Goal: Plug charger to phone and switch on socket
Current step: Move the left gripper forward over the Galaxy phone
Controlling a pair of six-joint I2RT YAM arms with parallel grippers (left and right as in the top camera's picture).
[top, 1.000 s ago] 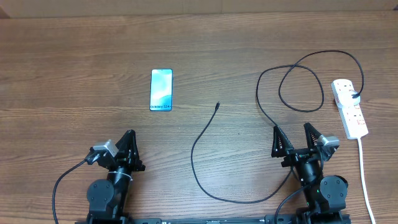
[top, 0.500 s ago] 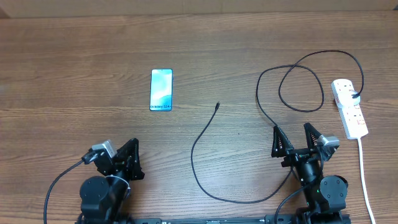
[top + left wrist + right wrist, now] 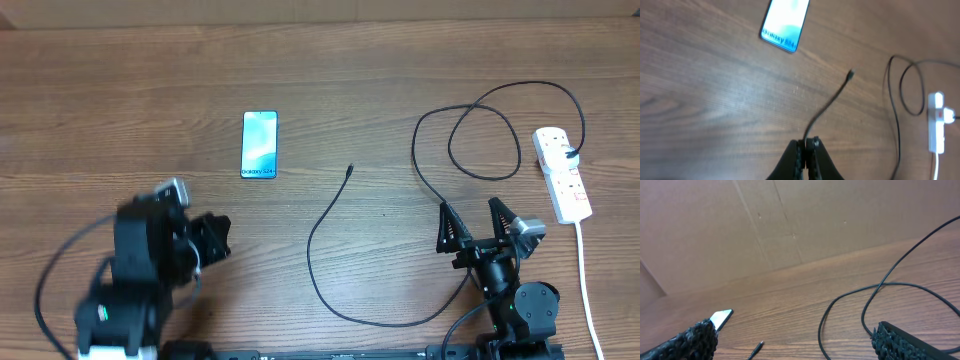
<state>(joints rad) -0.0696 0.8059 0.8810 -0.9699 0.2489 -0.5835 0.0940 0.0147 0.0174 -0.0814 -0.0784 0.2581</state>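
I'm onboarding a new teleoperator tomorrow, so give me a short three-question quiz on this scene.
1. True or false: the charger plug is already inserted in the phone.
2. Which is open? A) left end effector B) right end effector C) both
3. Fill in: the socket lies on the robot's ____ side of the table.
Key: 1 false, they lie apart; 2 B; 3 right.
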